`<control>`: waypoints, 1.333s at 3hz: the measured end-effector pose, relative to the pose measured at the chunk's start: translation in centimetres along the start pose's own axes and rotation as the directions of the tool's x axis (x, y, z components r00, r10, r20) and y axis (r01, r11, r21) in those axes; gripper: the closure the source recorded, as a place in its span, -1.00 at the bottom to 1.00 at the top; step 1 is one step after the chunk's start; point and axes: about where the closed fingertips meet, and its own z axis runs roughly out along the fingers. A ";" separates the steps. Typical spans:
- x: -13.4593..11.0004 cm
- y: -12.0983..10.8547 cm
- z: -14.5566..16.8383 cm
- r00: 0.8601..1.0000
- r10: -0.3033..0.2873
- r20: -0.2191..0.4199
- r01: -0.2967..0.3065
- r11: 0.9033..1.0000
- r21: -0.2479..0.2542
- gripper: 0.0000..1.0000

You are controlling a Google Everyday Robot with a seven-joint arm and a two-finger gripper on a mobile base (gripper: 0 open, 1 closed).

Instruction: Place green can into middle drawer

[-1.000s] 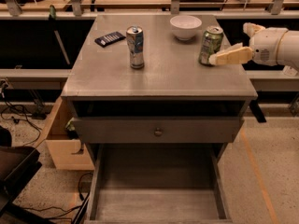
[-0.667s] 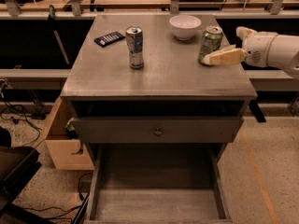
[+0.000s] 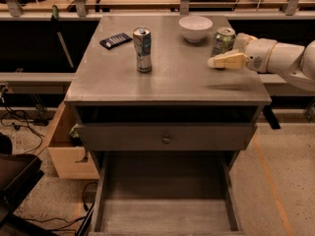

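The green can [image 3: 223, 40] stands upright near the back right of the cabinet top [image 3: 167, 82]. My gripper [image 3: 225, 51] reaches in from the right at can height. It is open, with the near finger [image 3: 227, 60] in front of the can and the other finger by the can's right side. I cannot tell if either touches the can. The middle drawer [image 3: 162, 214] is pulled out at the bottom of the view, with a bare floor and nothing in it.
A tall silver-blue can [image 3: 142, 49], a white bowl [image 3: 196, 27] and a black flat object [image 3: 115, 41] are on the top. A shut drawer front with a knob [image 3: 167, 138] sits above the open drawer. A wooden box [image 3: 63, 154] stands at the left.
My gripper has moved left along the cabinet top and now straddles the green can. The can and the other objects have not moved.
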 end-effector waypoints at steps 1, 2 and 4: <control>0.0 -0.5 1.8 0.998 0.026 0.051 -0.024 0.999 -0.040 -0.70; -0.2 -0.5 2.0 0.998 0.026 0.054 -0.023 0.999 -0.042 -0.25; -0.2 -0.2 2.6 0.998 0.027 0.055 -0.024 0.998 -0.052 0.71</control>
